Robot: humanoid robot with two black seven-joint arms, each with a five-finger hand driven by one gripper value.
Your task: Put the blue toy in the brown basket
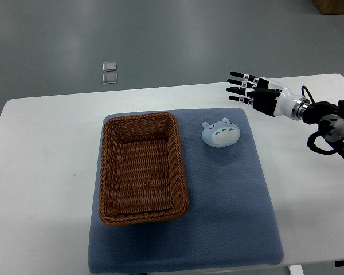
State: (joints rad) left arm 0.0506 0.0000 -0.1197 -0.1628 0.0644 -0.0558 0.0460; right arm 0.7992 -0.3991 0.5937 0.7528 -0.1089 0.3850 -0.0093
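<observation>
A light blue toy (220, 133) with a small face lies on the blue mat (229, 206), just right of the brown wicker basket (142, 167). The basket is empty and stands on the left half of the mat. My right hand (241, 87) comes in from the right edge and hovers over the white table above and to the right of the toy, apart from it. Its fingers (238, 75) are stretched out flat toward the left and hold nothing. The left arm does not show.
The mat lies on a white table (40, 172) with rounded corners. Two small clear square objects (109, 73) lie on the grey floor beyond the table's far edge. A brown box corner (335, 6) shows at the top right.
</observation>
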